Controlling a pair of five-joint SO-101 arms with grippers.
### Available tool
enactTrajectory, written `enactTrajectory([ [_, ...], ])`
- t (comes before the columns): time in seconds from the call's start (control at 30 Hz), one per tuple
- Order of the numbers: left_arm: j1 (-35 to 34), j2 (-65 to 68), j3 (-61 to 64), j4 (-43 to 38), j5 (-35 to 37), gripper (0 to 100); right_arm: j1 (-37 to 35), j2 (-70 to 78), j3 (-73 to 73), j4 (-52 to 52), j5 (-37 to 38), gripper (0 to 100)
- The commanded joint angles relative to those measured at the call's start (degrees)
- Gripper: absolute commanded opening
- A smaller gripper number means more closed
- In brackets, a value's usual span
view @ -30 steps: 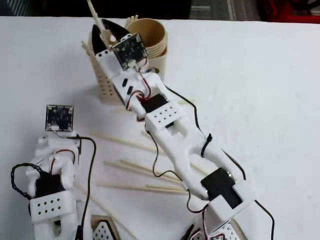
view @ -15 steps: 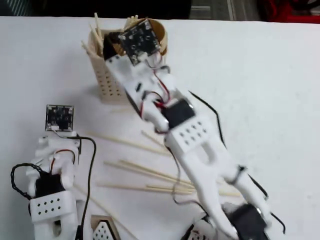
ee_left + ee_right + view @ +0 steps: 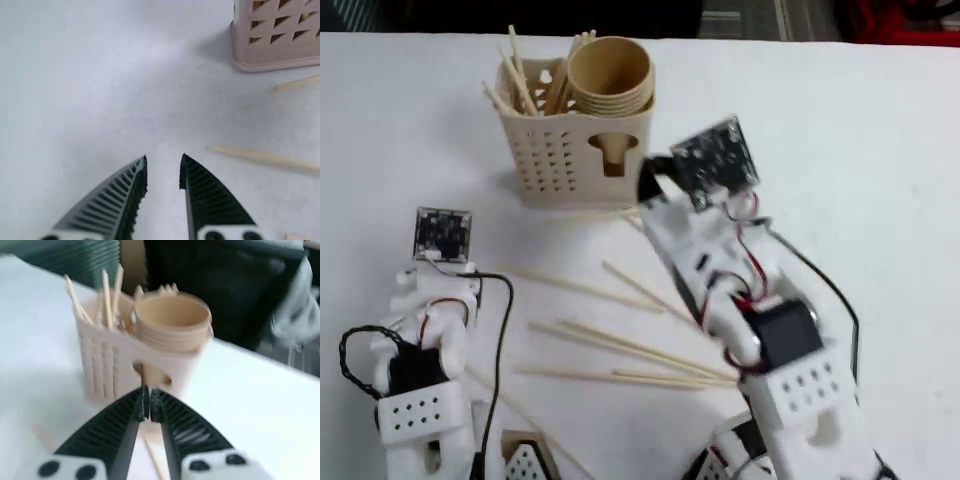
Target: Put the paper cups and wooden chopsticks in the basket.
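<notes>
Before basket (image 3: 560, 165), right hand (image 3: 148, 390) pinched closed (tips together); left hand (image 3: 162, 161) narrowly parted.

basket (image 3: 545, 160) mouth crowded by paper cups (image 3: 610, 72), loose chopsticks (image 3: 620, 345) strewn before it

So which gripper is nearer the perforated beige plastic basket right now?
Right. The right gripper sits just beside the perforated beige plastic basket, by its corner; the left gripper hangs clearly farther off, apart from it.
</notes>
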Motion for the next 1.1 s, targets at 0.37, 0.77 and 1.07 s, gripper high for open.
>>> enactTrajectory([
  [0.37,21.85,1.10,-29.63,29.45,-10.90,22,21.67,-22.81,18.55,17.19,-0.53,1.8],
  [0.77,38.73,28.35,-35.69,32.35,-16.62,27,31.43,-30.37,27.34,17.10,-12.92,2.1],
  [1.07,50.33,43.74,-35.60,24.09,-16.53,27,39.69,-32.75,30.42,15.69,-15.12,2.1],
])
